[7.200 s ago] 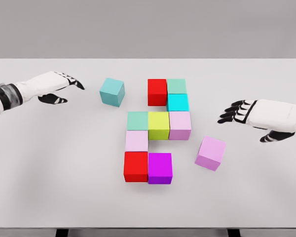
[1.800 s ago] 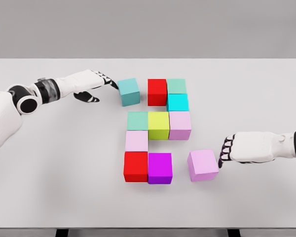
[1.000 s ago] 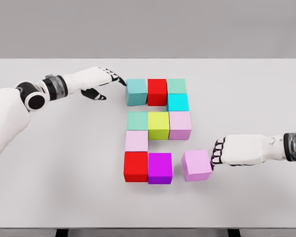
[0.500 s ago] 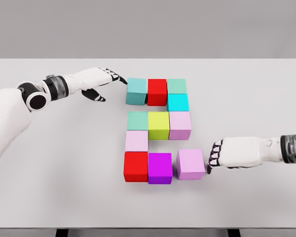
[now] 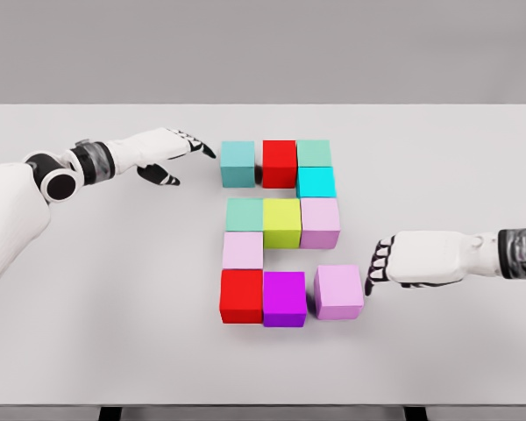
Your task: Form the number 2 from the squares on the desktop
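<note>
Coloured cubes on the white table [image 5: 88, 307] form a 2. The top row is a teal cube [image 5: 238, 164], a red cube [image 5: 280, 163] and a green cube [image 5: 314, 153], with a cyan cube [image 5: 316, 182] below. The middle row ends in a pale pink cube [image 5: 320, 222]. At the bottom stand a red cube [image 5: 242, 296], a magenta cube [image 5: 284, 298] and a pink cube [image 5: 338, 291]. My left hand [image 5: 180, 151] is open, a little left of the teal cube. My right hand [image 5: 384, 261] is open, fingertips just right of the pink cube and apart from it.
A green cube [image 5: 244, 215], a yellow-green cube [image 5: 281, 222] and a pale pink cube [image 5: 243, 251] fill the figure's middle and left side. The table's front edge runs along the bottom of the view.
The left hand pushed the teal cube right, close to the red one, then drew back left. The right hand pushed the pink cube left beside the magenta one, then lifted slightly away.
</note>
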